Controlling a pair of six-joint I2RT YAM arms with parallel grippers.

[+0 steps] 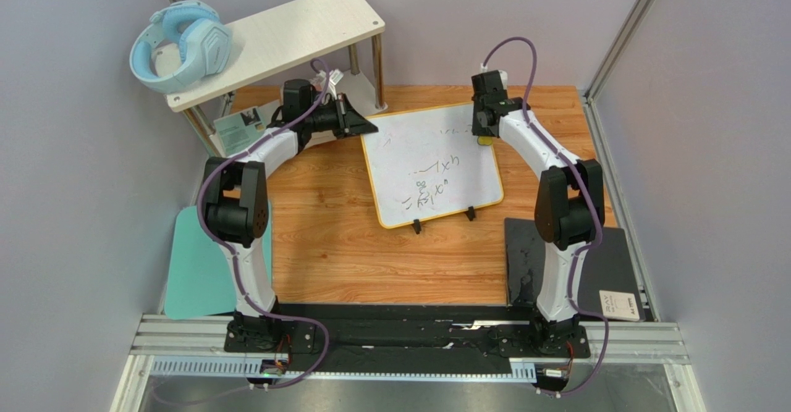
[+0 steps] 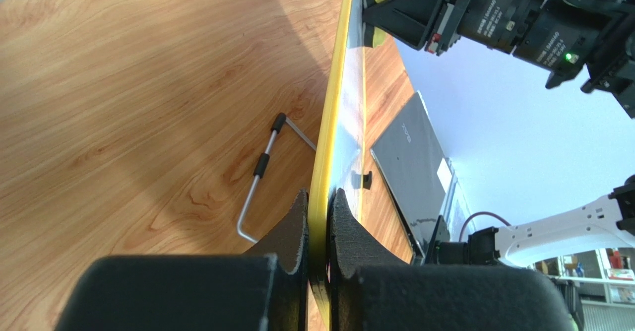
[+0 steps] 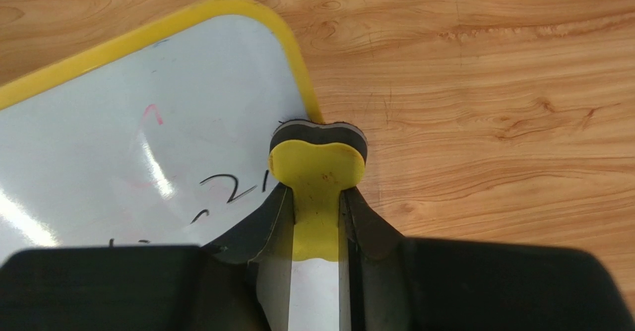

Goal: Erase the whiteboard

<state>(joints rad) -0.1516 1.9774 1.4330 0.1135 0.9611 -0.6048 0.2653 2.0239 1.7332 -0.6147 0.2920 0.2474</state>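
Left wrist view showed the left gripper (image 2: 319, 223) clamped on the whiteboard (image 2: 341, 85)'s yellow frame, apparently steadying it on the wooden table (image 2: 149, 85). Farther along, the right gripper (image 3: 317, 215) pinched a yellow eraser (image 3: 318, 163) at the board's far corner. Wiping looked barely started. The marks (image 1: 429, 188) sat unwiped, so I'd say the next move needed pressed sweeps toward them.

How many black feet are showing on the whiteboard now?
2 feet on the whiteboard, both on its near edge: one left of the middle, the other right of it. More may be hidden.
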